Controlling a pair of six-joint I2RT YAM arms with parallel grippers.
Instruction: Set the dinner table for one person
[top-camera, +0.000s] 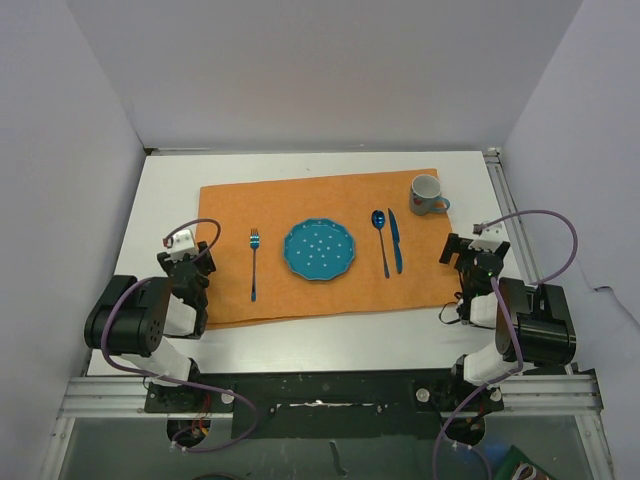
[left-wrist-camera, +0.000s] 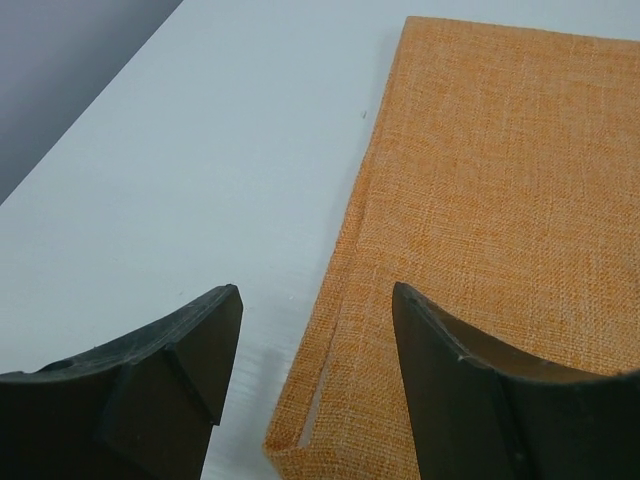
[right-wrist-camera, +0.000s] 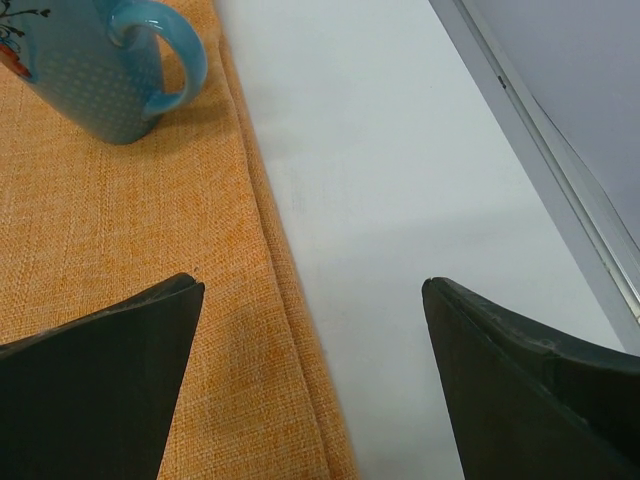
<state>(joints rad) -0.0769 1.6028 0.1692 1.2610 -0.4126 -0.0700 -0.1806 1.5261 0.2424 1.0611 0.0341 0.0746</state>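
An orange cloth (top-camera: 320, 195) lies on the white dinner table (top-camera: 170, 190). On it are a blue fork (top-camera: 254, 262), a teal plate (top-camera: 319, 249), a blue spoon (top-camera: 381, 240), a blue knife (top-camera: 395, 241) and a blue-handled mug (top-camera: 427, 193). My left gripper (top-camera: 188, 262) is open and empty over the cloth's left edge (left-wrist-camera: 340, 270). My right gripper (top-camera: 462, 262) is open and empty over the cloth's right edge (right-wrist-camera: 270, 240), with the mug (right-wrist-camera: 100, 65) ahead of it.
White walls stand behind and on both sides. A metal rail (top-camera: 500, 190) runs along the table's right edge and also shows in the right wrist view (right-wrist-camera: 540, 130). A metal frame (top-camera: 320, 395) crosses the near edge between the arm bases.
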